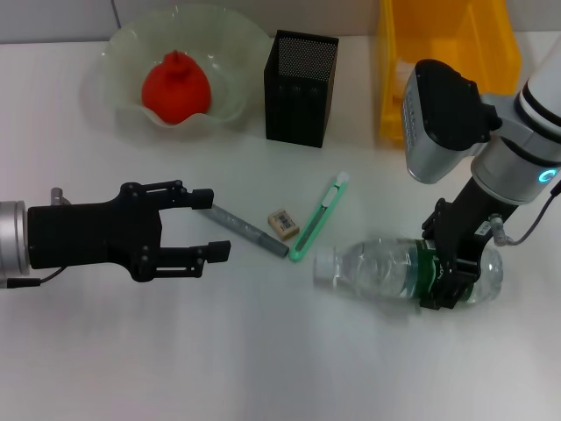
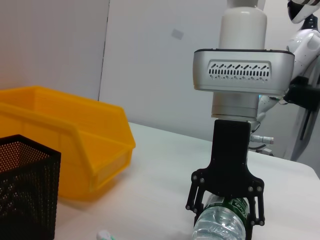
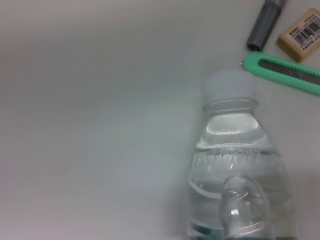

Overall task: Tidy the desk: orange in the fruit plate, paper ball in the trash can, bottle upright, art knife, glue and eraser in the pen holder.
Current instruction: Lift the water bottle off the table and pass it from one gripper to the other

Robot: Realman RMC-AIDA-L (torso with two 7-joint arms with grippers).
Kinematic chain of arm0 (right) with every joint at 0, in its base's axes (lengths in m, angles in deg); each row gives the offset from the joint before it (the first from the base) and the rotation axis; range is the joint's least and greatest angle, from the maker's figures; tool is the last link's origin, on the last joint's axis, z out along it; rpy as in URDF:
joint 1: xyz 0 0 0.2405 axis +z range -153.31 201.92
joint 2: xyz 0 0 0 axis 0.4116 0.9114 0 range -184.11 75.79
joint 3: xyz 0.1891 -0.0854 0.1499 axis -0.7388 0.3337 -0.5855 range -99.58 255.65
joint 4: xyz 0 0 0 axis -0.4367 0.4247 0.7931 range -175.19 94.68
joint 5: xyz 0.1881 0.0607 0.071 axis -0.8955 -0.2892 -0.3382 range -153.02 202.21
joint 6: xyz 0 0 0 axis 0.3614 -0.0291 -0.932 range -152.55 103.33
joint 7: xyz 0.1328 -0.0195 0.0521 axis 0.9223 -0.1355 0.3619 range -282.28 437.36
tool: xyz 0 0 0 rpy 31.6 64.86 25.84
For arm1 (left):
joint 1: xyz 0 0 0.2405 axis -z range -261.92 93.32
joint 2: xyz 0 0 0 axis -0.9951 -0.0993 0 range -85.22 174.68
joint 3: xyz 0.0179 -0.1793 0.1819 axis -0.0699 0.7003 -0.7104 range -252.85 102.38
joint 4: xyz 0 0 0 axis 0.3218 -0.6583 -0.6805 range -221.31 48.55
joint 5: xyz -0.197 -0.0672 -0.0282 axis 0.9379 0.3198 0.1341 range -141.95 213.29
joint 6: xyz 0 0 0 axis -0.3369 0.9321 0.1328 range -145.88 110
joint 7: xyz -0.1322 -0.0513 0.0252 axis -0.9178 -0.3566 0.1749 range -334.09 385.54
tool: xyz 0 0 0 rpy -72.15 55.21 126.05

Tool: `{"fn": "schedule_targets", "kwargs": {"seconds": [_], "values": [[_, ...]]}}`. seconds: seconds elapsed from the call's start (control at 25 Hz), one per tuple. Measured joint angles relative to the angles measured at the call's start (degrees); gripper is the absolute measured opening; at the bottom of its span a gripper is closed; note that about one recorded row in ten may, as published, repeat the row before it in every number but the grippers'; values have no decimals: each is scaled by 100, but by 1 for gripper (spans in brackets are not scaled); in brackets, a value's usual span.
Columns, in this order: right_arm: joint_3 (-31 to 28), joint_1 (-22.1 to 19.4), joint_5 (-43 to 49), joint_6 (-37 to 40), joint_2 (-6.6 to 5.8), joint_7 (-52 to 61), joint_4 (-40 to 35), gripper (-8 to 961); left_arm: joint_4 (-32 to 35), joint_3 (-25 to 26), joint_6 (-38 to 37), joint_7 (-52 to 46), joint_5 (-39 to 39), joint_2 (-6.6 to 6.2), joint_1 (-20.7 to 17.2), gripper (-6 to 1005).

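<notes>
The clear bottle [image 1: 377, 268] lies on its side on the white desk, cap toward the middle. My right gripper [image 1: 436, 270] straddles its green label, jaws against both sides; the left wrist view shows this gripper [image 2: 225, 220] around the bottle [image 2: 217, 231]. My left gripper [image 1: 219, 225] is open and empty, its far fingertip beside the grey glue stick [image 1: 248, 231]. The eraser [image 1: 282, 223] and the green art knife [image 1: 320, 217] lie between glue and bottle. The orange [image 1: 177, 88] sits in the fruit plate [image 1: 123, 53]. The black mesh pen holder [image 1: 301, 88] stands behind. The paper ball is partly visible in the yellow bin.
A yellow bin [image 1: 447, 61] stands at the back right, next to the pen holder. The right wrist view shows the bottle [image 3: 235, 165] with the knife [image 3: 290, 75], glue [image 3: 265, 25] and eraser [image 3: 300, 35] beyond its cap.
</notes>
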Motion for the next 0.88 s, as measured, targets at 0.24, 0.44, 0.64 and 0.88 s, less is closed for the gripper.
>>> {"fn": "schedule_targets", "kwargs": {"seconds": [0.24,0.44,0.64,0.88], "values": [[-390,-66,-81,120,-41,-276,-206,774,-4,69,0,3,3,0,0,749],[-1418,-120,-103,535,-71,-688,-461,770,-4,120,-3,3,4,6,-6,743],[-2221,-223,-507,877,-231,-1057,-456,762,1,376,-33,88,6,84,-27,737],[-2604,-688,-1512,893,-401,-1407,-519,762,-20,1556,-115,161,62,313,-58,730]]}}
